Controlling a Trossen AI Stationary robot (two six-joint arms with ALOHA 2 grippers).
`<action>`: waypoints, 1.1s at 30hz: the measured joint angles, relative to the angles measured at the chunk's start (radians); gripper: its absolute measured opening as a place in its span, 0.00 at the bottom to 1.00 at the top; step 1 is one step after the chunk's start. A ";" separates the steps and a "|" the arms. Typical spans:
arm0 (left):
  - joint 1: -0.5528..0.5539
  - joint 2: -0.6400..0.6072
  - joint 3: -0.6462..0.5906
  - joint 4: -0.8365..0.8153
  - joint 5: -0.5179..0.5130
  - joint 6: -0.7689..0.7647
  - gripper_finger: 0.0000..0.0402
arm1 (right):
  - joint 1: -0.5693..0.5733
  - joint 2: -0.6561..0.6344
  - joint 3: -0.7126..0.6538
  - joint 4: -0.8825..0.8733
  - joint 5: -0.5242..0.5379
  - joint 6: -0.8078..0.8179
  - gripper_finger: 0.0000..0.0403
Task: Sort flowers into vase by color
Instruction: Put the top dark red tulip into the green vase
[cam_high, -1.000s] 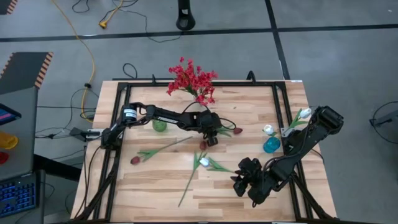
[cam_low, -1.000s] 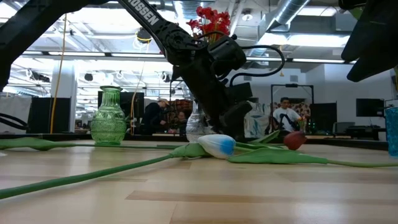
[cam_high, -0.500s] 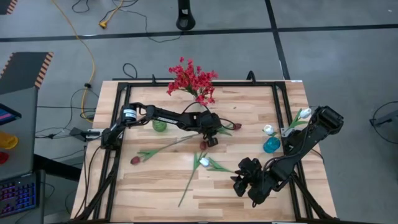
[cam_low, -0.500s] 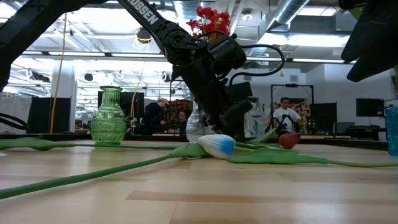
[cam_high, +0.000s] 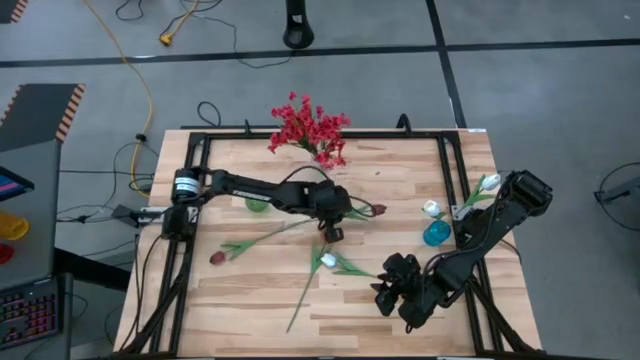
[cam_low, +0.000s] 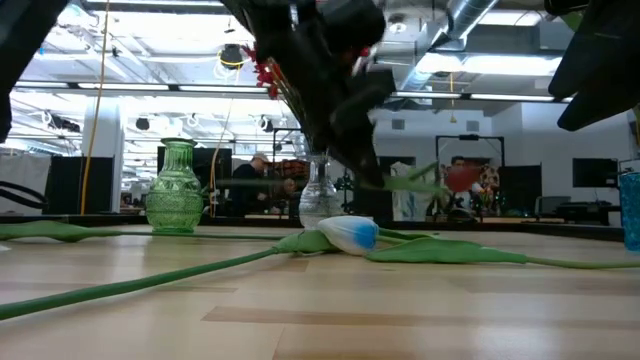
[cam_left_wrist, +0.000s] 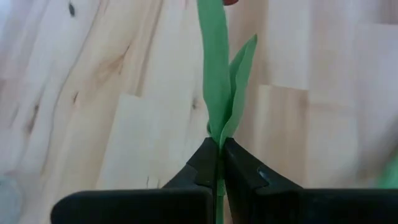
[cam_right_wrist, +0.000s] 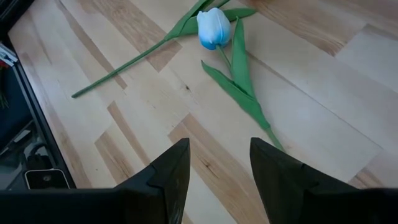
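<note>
My left gripper (cam_high: 334, 229) is mid-table, shut on the green stem of a dark maroon tulip (cam_high: 378, 210), which appears blurred above the table in the low view (cam_low: 460, 178). A white tulip (cam_high: 327, 260) and a second maroon tulip (cam_high: 217, 257) lie flat on the wood. Red sprays (cam_high: 310, 130) stand in a clear vase (cam_low: 318, 200). A green vase (cam_high: 257, 203) stands empty. A blue vase (cam_high: 436, 234) holds white tulips (cam_high: 431, 208). My right gripper (cam_right_wrist: 214, 168) hovers open near the front right, past the white tulip (cam_right_wrist: 213, 28). My left gripper pinches the maroon tulip's stem (cam_left_wrist: 218, 142) between its two fingers, just below where the leaves (cam_left_wrist: 219, 81) branch off. The fingers slant down from the table's left. The stem runs on past the fingers toward the bud, and the flower is clear of the table.
Black frame rails (cam_high: 300, 137) border the tabletop. The clear vase and the green vase (cam_low: 175, 187) stand just beyond and to the left of my left gripper. The blue vase (cam_low: 630, 210) stands at the right. Bare wood lies along the near edge (cam_high: 240, 310).
My left gripper has risen and drawn slightly toward the table's left, carrying the maroon tulip. The bud, which lay on the wood a second ago, now hangs clear above it. My right arm has kept still.
</note>
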 joint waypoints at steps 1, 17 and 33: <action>-0.012 -0.013 0.001 -0.014 -0.015 0.001 0.00 | 0.000 0.000 0.000 0.000 0.000 0.000 0.49; -0.215 -0.163 0.002 -0.168 -0.336 -0.052 0.00 | 0.000 0.000 0.000 0.000 0.001 -0.001 0.49; -0.342 -0.270 0.002 -0.326 -0.490 -0.112 0.00 | 0.000 0.000 0.000 -0.001 0.002 -0.024 0.49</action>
